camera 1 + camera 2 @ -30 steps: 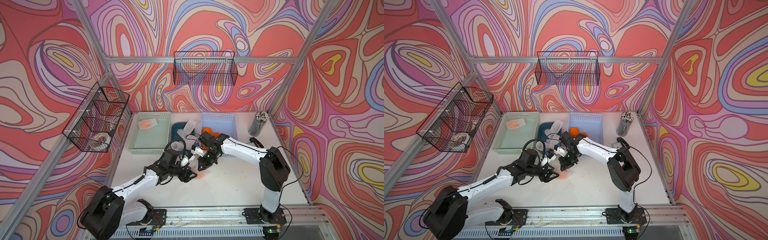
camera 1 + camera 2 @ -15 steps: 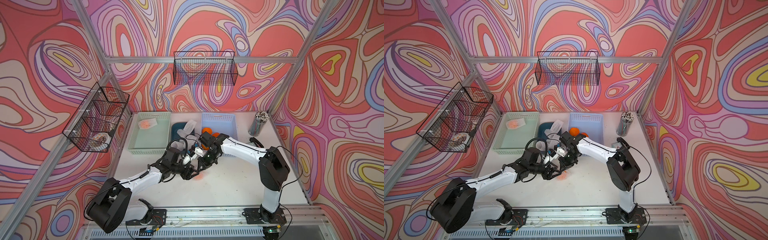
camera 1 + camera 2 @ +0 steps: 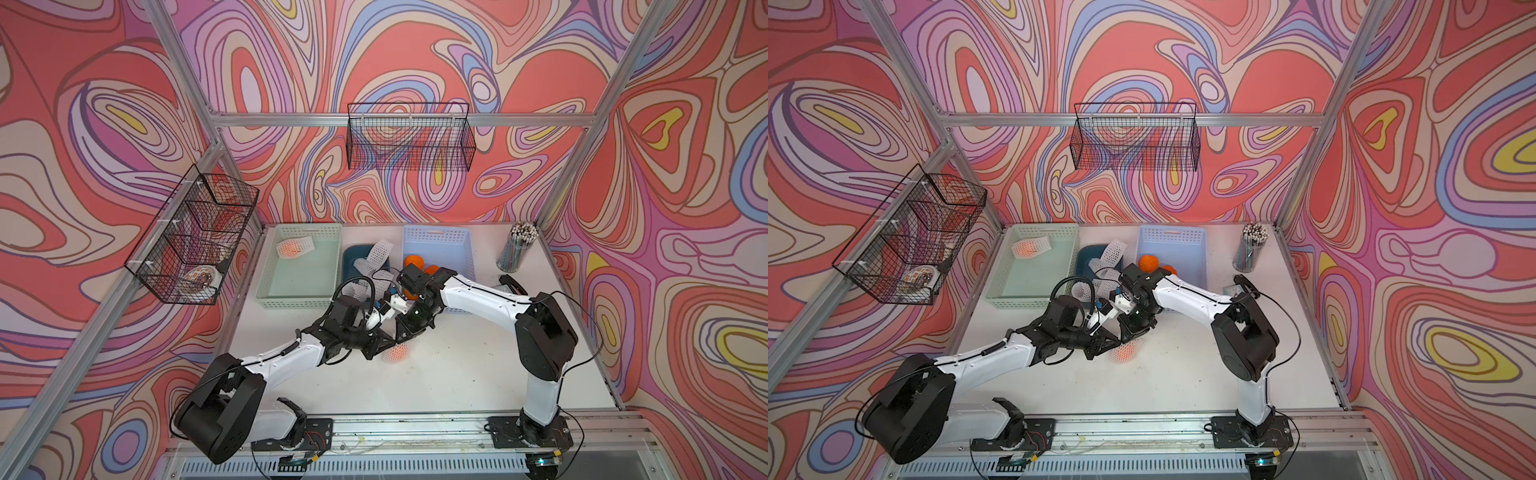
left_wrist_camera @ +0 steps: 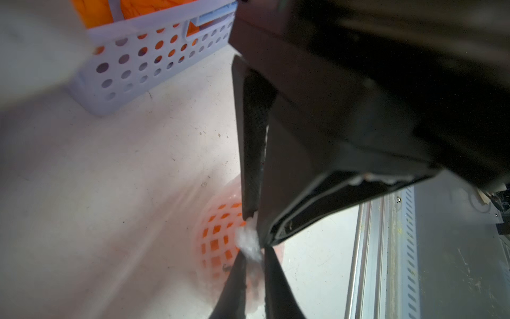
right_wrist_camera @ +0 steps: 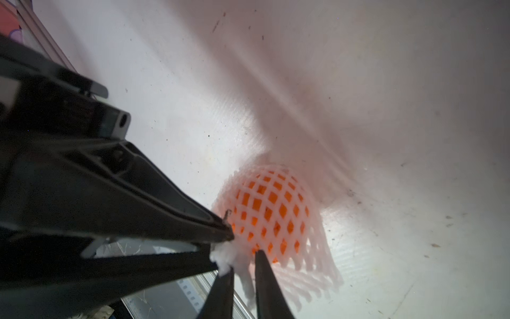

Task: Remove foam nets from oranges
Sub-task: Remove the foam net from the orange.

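Note:
One of the oranges (image 3: 398, 353) (image 3: 1125, 352), still wrapped in one of the foam nets (image 5: 314, 256), lies on the white table between the two arms. My left gripper (image 4: 255, 259) (image 3: 388, 345) is shut on a bunched end of that net (image 4: 248, 243). My right gripper (image 5: 244, 265) (image 3: 405, 334) comes down at the same end. Its jaws stand slightly open, with a loose strand of net between them. Bare oranges (image 3: 414, 262) lie in the blue basket (image 3: 438, 237). Another netted orange (image 3: 293, 248) lies in the green basket (image 3: 307, 291).
Empty foam nets (image 3: 378, 255) fill the dark blue bin (image 3: 353, 253) between the baskets. A cup of sticks (image 3: 517, 247) stands at the back right. Black wire baskets hang on the left wall (image 3: 195, 237) and the back wall (image 3: 409, 137).
My left gripper has moved in to the netted orange and closed on the net's end. My right gripper's jaws have loosened a little at the same spot.

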Robot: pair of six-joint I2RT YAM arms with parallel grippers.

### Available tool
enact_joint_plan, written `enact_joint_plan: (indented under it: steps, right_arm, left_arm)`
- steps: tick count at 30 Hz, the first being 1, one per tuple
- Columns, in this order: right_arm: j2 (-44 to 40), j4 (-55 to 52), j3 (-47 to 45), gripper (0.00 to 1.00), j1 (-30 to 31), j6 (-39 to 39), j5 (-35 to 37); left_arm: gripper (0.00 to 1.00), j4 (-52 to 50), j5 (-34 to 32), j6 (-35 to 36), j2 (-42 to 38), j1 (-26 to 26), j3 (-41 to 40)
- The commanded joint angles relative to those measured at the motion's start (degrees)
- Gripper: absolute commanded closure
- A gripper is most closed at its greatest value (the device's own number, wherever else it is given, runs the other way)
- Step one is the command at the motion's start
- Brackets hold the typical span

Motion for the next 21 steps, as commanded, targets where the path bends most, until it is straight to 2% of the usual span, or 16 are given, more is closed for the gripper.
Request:
enact_joint_plan:
  steps: [1,5,9,15,19,21]
  right_arm:
    - [0.0,2.1,0.6,0.74,-0.5,1.7,-1.7]
    - [-1.2,2.5,0.3,0.64,-1.7,2.7,-1.9]
    - [-3.0,3.2,-0.8,0.5,-2.4,4.4,-2.9]
    - [-6.7,5.9,-4.9,0.3,-5.5,12.9,-6.3]
    - [-8.8,9.1,-7.9,0.25,-6.0,17.5,-9.8]
    - [-9.5,10.9,-10.1,0.2,-6.1,19.2,-9.2]
  left_arm:
    - [0.87,2.1,-0.2,-0.1,-0.3,0.1,-0.8]
    - [0.88,2.2,-0.5,-0.6,-0.6,0.1,-3.1]
    - [0.91,2.1,-0.6,-0.7,-0.7,0.1,-3.0]
    - [0.97,2.4,-1.4,-1.7,-2.0,0.0,-3.1]
    - [1.0,3.2,-3.0,-2.9,-5.5,0.1,-3.8]
    - [1.0,3.5,-3.5,-3.9,-7.1,0.0,-4.2]
